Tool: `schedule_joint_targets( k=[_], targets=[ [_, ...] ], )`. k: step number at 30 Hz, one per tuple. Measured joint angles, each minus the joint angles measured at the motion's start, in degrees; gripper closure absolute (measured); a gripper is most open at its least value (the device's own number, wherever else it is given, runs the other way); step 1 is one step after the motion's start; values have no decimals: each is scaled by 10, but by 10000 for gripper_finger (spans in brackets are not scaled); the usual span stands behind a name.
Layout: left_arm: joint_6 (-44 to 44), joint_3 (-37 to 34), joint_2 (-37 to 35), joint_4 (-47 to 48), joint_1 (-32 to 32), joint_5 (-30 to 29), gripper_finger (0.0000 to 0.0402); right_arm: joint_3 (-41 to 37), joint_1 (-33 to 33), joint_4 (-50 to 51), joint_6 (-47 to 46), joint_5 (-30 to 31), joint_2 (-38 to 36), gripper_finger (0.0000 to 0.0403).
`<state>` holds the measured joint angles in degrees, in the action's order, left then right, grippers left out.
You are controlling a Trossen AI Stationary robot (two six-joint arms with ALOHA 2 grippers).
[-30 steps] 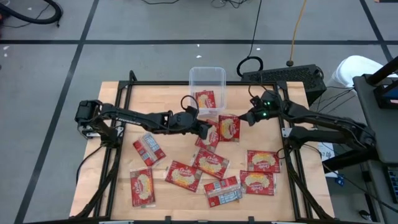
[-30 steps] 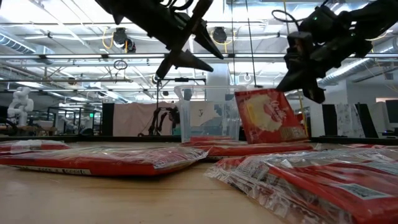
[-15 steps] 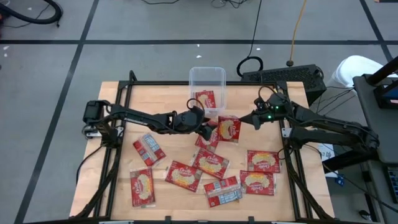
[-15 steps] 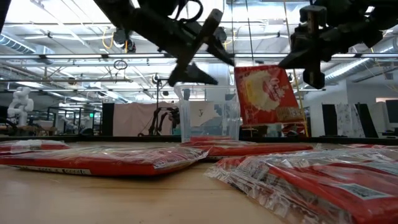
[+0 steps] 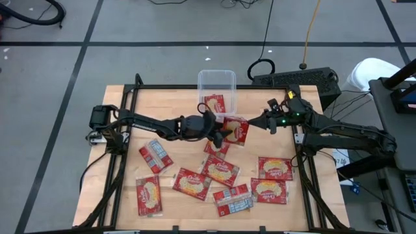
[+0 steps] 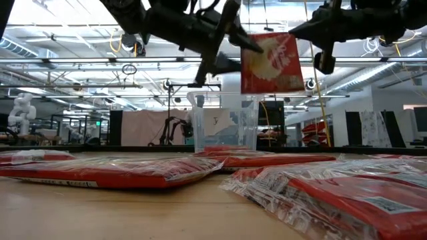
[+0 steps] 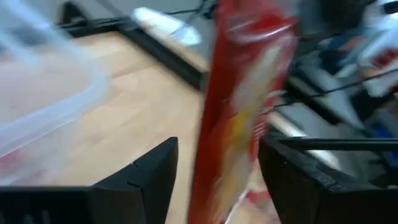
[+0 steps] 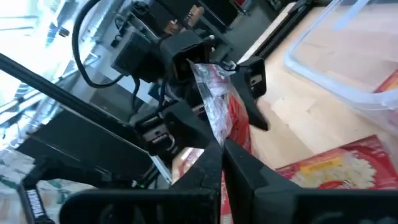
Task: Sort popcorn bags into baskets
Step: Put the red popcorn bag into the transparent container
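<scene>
Since the earlier frames the popcorn bag (image 6: 268, 62) pinched by the right gripper (image 5: 262, 121) has been lifted off the table: in the low view it has gone from leaning on the pile at centre right to hanging clear near the top centre of the frame, and the left gripper (image 5: 217, 132) has closed in on it. The right jaws are shut on the bag's edge, as the right wrist view shows with the crinkled seam (image 8: 214, 118) nipped between the two fingertips. The left jaws stand open either side of the bag, which in the left wrist view hangs edge-on and upright between the two dark fingers (image 7: 140, 180) without either one clearly touching it. So the bag sits right in the left jaws' gap, its long axis vertical, with both grippers about equally near, meeting at the centre of the high view. The clear tub (image 5: 216, 88) lies just beyond them toward the top centre of that view, already holding one bag (image 5: 214, 104). The remaining bags (image 5: 221, 170) lie flat across the lower half of the table (image 5: 123, 175).
</scene>
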<state>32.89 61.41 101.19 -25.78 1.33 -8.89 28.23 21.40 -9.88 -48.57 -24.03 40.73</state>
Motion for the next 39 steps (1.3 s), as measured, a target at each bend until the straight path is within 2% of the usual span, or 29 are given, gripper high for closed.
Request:
schedule_joint_targets(
  k=[3, 7, 10, 13, 16, 20, 23, 27, 31, 35, 39],
  targets=[
    [-3, 0, 0, -35, 2, 18, 228, 0, -1, -11, -3, 0, 0, 403],
    [-18, 0, 0, -81, 5, 25, 318, 3, -1, -29, -9, 2, 0, 403],
    [-1, 0, -1, -111, 16, 61, 379, 23, 6, -27, -39, 2, 5, 403],
    [18, 0, -23, -121, 31, 73, 378, 62, 18, -22, -45, 15, 17, 402],
    [16, 0, -53, -106, 49, 79, 363, 108, 29, -11, -10, 38, 30, 387],
    [15, 1, -105, -65, 88, 103, 372, 209, 49, 68, 36, 85, 63, 342],
    [20, 1, -135, -35, 121, 132, 384, 316, 67, 133, 69, 89, 117, 294],
    [39, 1, -163, -19, 168, 182, 383, 491, 90, 245, 109, 44, 229, 233],
    [69, 0, -179, -14, 213, 229, 363, 653, 103, 354, 186, -15, 353, 194],
    [80, 0, -190, -8, 251, 281, 366, 768, 123, 429, 244, -30, 440, 177],
    [47, 1, -194, -18, 277, 301, 384, 832, 146, 447, 288, -30, 482, 176]
  ],
)
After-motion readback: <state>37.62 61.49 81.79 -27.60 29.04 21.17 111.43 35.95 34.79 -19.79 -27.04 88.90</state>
